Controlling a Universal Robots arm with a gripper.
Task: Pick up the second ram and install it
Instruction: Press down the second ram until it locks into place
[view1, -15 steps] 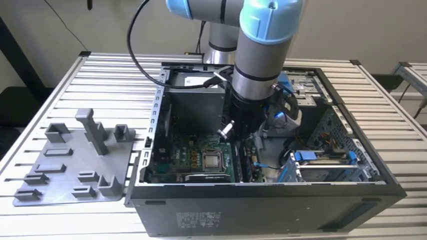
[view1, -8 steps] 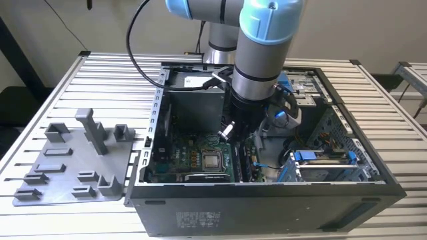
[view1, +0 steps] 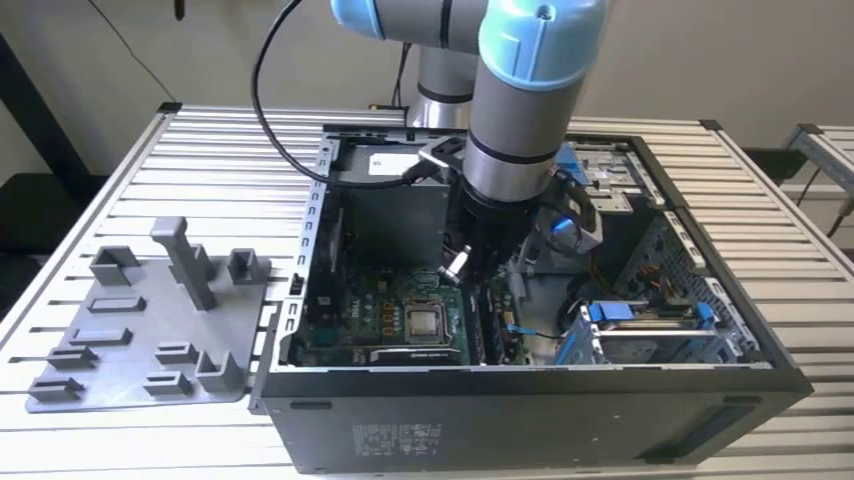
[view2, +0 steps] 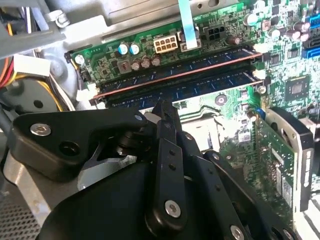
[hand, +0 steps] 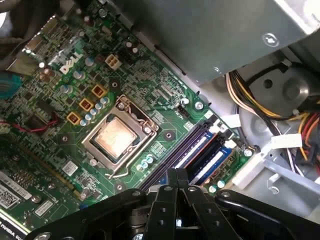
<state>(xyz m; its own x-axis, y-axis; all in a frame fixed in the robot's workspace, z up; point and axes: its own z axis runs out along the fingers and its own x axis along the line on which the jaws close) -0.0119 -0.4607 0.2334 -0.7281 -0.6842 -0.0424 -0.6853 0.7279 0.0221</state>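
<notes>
— Claw?
— Black two-finger gripper (hand: 177, 175), tips pressed together, pinching nothing.
— The ram?
— Slim dark memory stick with pale label (hand: 194, 154), edge-up in the blue motherboard slots (hand: 215, 161), just beyond the tips. Probably light, stiff, fragile; hold it by the bare long edges.

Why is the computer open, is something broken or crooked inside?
Nothing looks broken. The computer case lies on its side with its panel off. The gripper hangs just above the memory slots, where the sticks sit straight and level in both wrist views. The processor is bare, with no cooler on it.
</notes>
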